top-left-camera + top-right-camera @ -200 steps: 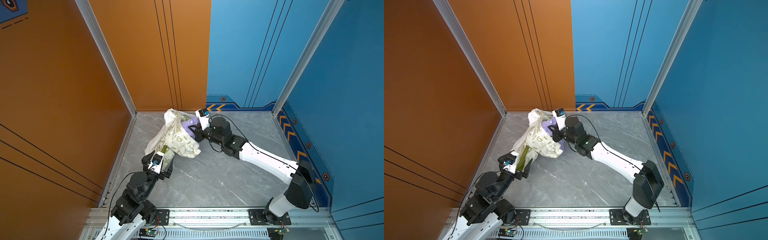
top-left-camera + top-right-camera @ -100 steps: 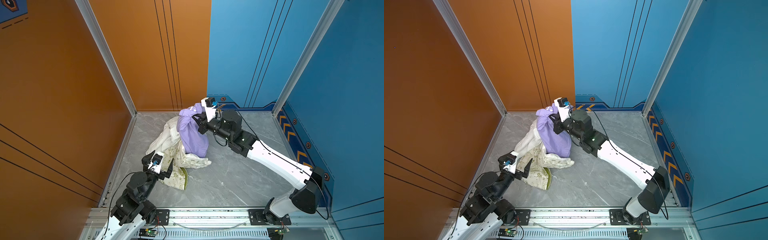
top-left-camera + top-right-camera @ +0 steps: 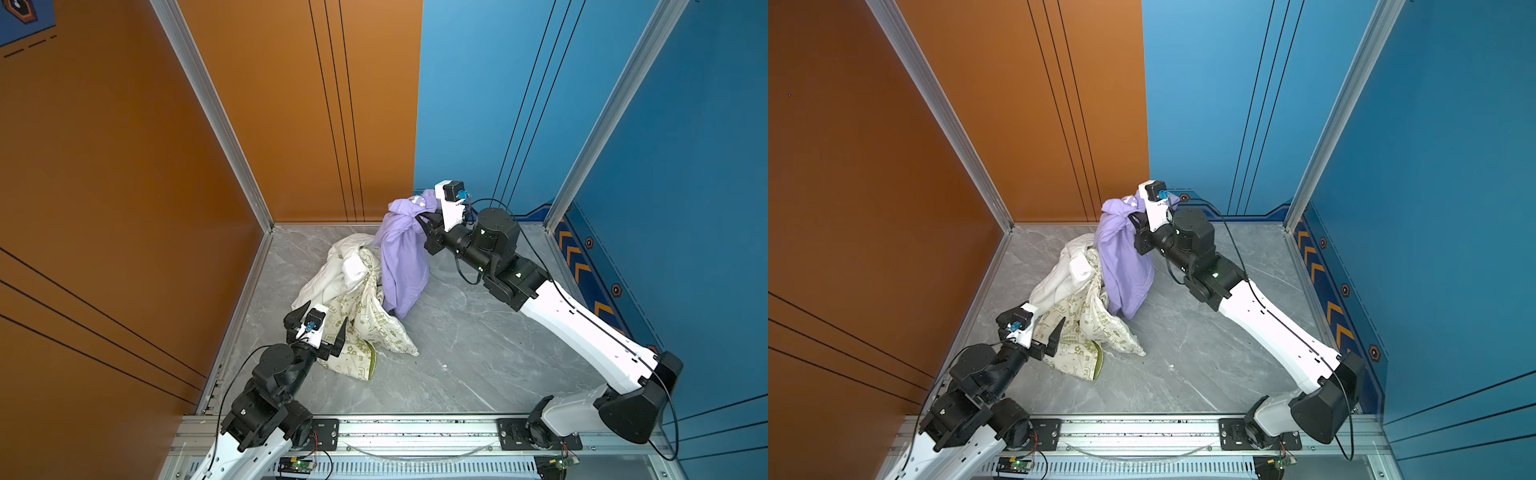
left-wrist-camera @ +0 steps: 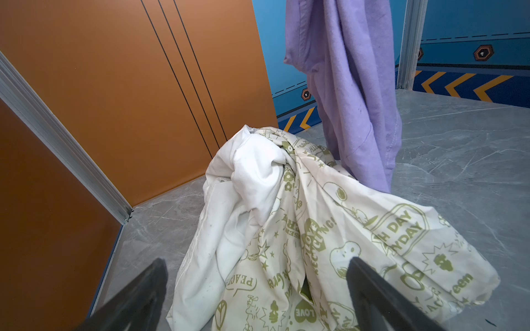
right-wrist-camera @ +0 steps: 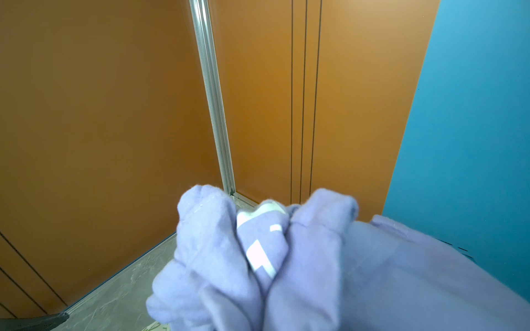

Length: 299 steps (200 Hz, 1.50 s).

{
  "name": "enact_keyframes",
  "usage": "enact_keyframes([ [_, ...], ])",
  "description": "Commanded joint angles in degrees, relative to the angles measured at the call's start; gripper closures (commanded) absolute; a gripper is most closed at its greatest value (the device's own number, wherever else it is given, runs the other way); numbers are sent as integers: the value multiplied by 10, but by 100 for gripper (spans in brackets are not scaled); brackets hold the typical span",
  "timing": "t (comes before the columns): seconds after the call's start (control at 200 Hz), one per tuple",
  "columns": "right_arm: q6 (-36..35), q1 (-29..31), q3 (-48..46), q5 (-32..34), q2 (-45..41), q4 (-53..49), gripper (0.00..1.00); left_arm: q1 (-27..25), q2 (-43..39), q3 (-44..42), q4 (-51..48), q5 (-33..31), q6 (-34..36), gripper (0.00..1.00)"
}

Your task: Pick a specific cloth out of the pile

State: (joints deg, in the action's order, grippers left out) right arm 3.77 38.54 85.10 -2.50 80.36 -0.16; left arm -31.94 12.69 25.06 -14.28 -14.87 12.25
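Observation:
The lavender cloth (image 3: 403,257) (image 3: 1124,266) hangs in a long bunch from my right gripper (image 3: 420,218) (image 3: 1134,221), which is shut on its top, high near the back wall. In the right wrist view the cloth (image 5: 286,258) with white lettering covers the fingers. Its lower end reaches down beside the pile (image 3: 357,299) (image 3: 1077,303); I cannot tell if it touches the floor. The pile holds a white cloth (image 4: 252,169) and a cream green-printed cloth (image 4: 358,243). My left gripper (image 3: 323,316) (image 4: 257,262) stands open, low at the pile's near edge, holding nothing.
Orange walls (image 3: 124,187) close the left and back left. Blue walls (image 3: 685,166) close the back right and right. The grey marble floor (image 3: 478,353) stretches right of the pile. A metal rail (image 3: 395,428) with both arm bases runs along the front.
My right gripper has risen and moved back to the right, drawing the lavender cloth up out of the pile. The cream cloth slid down and spread toward the front. The left arm stayed put.

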Motion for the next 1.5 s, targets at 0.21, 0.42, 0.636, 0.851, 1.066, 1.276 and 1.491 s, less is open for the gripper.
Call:
enact_keyframes([
  [0.21,-4,-114,-23,48,-53,-36,100,-2,-6,-11,16,22,4,2],
  [0.42,9,-202,35,27,5,-67,100,-2,-4,-11,16,23,5,2],
  [0.636,25,-297,258,-9,168,-177,100,-3,-4,-11,16,21,6,2],
  [0.851,22,-344,343,-2,217,-212,100,-3,-7,-12,16,18,5,2],
  [1.066,36,-376,95,6,127,-170,97,-3,-7,-12,16,18,6,2],
  [1.276,73,-402,-180,-4,-3,-151,57,-3,-7,-11,16,19,6,2],
  [1.491,95,-392,-280,-17,-105,-147,10,-3,-2,-11,17,23,6,2],
])
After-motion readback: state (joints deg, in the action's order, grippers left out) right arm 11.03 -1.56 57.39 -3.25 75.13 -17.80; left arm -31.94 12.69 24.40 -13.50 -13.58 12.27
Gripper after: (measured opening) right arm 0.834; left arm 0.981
